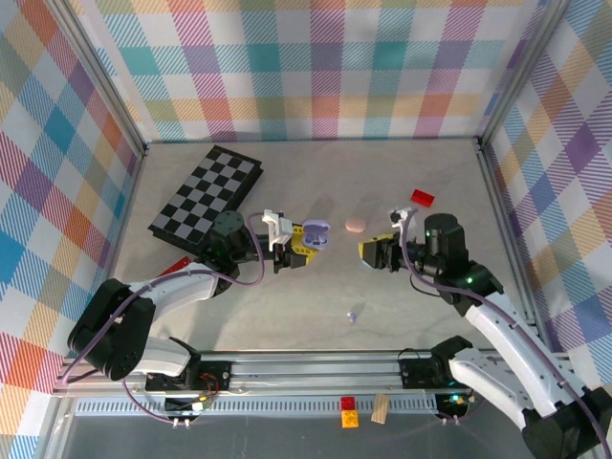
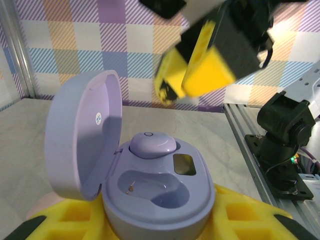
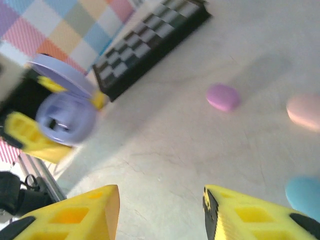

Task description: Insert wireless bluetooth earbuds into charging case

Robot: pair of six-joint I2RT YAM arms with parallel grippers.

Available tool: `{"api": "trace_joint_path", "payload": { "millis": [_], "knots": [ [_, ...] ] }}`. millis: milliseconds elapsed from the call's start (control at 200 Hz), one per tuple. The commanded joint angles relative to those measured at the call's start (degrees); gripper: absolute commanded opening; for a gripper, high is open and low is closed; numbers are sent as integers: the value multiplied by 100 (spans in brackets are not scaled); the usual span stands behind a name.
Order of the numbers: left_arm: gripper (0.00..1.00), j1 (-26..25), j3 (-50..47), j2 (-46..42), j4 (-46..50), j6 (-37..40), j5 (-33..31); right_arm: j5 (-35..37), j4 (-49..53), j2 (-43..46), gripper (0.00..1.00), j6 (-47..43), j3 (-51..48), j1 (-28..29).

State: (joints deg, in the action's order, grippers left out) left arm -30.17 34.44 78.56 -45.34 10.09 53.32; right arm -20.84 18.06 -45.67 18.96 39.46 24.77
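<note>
My left gripper (image 1: pixel 298 241) is shut on the base of an open lavender charging case (image 2: pixel 160 200), and its yellow fingers (image 2: pixel 247 217) flank the case. The lid (image 2: pixel 82 135) stands up at the back. One lavender earbud (image 2: pixel 152 144) sits in the far slot, and the near slot (image 2: pixel 150 187) is bare. Another tiny lavender earbud (image 1: pixel 353 315) lies on the table nearer the arm bases. My right gripper (image 1: pixel 369 251) hovers just right of the case, open, with nothing between its fingers (image 3: pixel 75 212). It looms blurred above the case (image 2: pixel 200 70) in the left wrist view.
A folded chessboard (image 1: pixel 206 196) lies at the back left. A pink pebble-shaped case (image 1: pixel 356 225) rests behind the grippers, and a red block (image 1: pixel 422 198) sits further right. The right wrist view shows closed lavender (image 3: pixel 222 96), pink (image 3: pixel 305 111) and blue (image 3: pixel 305 195) pebble cases on the table.
</note>
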Motion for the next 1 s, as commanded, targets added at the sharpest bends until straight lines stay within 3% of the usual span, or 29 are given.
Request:
{"api": "trace_joint_path", "payload": {
  "millis": [0,220,455,690,995],
  "knots": [
    [35,47,85,-140,-233,-50,85,94,228,137,46,1037,-480,-61],
    [35,47,125,-88,-288,-68,130,-383,-113,128,47,2339,-1582,55],
    [36,47,37,-94,-546,-150,40,-374,-437,-644,47,2305,-1775,466],
    [35,47,19,-210,-449,-112,-6,-314,-706,-1484,40,2460,-1701,1004],
    [35,47,12,-262,-448,-112,-6,86,-160,-2166,38,2527,-1413,1517]
  ]
}}
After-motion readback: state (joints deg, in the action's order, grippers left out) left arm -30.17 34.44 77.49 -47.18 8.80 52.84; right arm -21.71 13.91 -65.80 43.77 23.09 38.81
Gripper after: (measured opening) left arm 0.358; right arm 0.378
